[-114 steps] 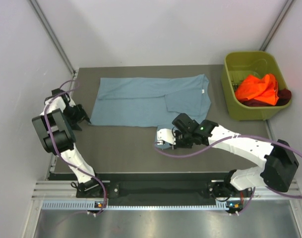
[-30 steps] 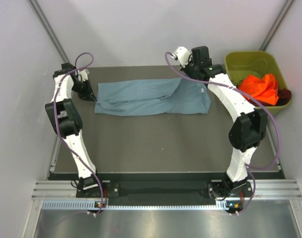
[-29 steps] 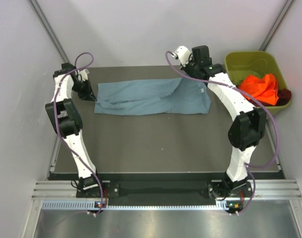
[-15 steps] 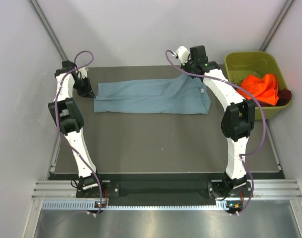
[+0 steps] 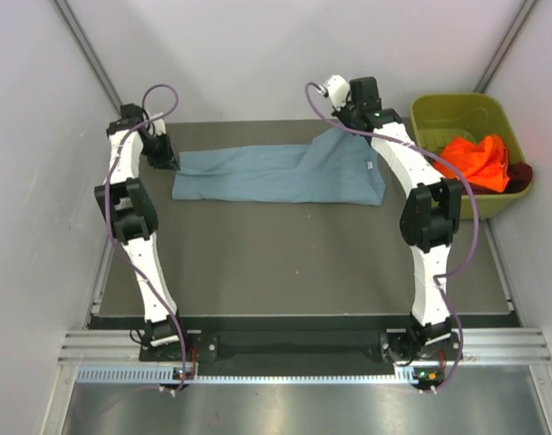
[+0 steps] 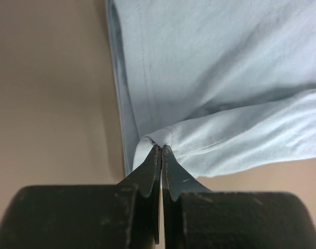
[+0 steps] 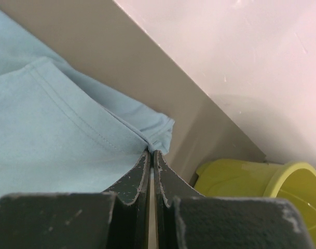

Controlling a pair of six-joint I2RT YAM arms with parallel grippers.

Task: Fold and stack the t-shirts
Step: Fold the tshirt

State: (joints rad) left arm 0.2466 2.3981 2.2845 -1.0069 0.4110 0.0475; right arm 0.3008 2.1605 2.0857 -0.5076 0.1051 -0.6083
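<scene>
The blue-grey t-shirt (image 5: pixel 276 174) lies folded lengthwise as a long band across the far part of the table. My left gripper (image 5: pixel 167 161) is shut on its far left hem corner (image 6: pixel 160 139), pinching a fold of cloth between the fingertips. At the far right, my right gripper (image 5: pixel 341 120) is shut on the hem edge (image 7: pixel 151 145) of the same shirt, lifting it a little. The orange t-shirt (image 5: pixel 475 161) sits crumpled in the olive-green bin (image 5: pixel 448 204), with a bit of the maroon t-shirt (image 5: pixel 520 172) showing beside it.
The bin (image 7: pixel 261 181) stands at the table's far right, close to my right arm. White walls close off the back and both sides. The grey tabletop (image 5: pixel 285 263) stretches from the shirt toward the arm bases.
Both grippers have carried the shirt's near edge to the far side over the last seconds. In the last second they moved slightly farther back, and the cloth band has narrowed and flattened.
</scene>
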